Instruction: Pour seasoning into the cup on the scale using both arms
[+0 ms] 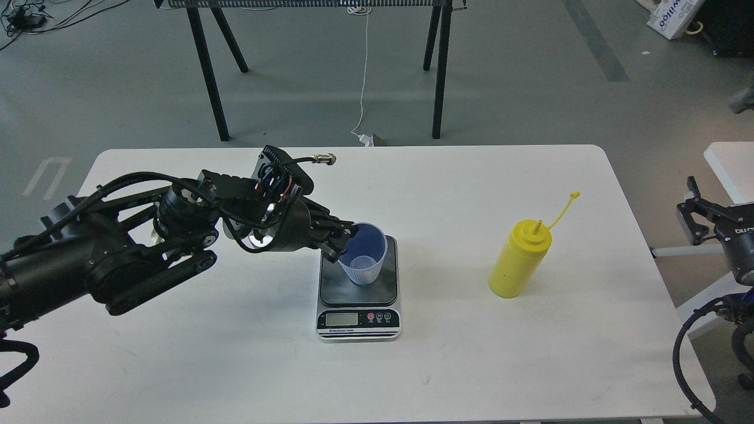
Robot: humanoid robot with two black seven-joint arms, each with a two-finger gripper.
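My left gripper [344, 242] is shut on the left rim of the light-blue cup [365, 259]. The cup is upright over the dark plate of the scale [358, 288] at the table's middle; I cannot tell if it rests on the plate. The yellow seasoning bottle [519, 260] stands upright to the right of the scale, its tethered cap [575, 195] off and sticking up to the right. My right gripper [698, 221] is at the right edge, beyond the table's side, well apart from the bottle; its fingers look spread and hold nothing.
The white table [235, 365] carries only these things. Black trestle legs [206, 65] stand on the grey floor behind it. A second white table edge [727, 165] shows at the far right.
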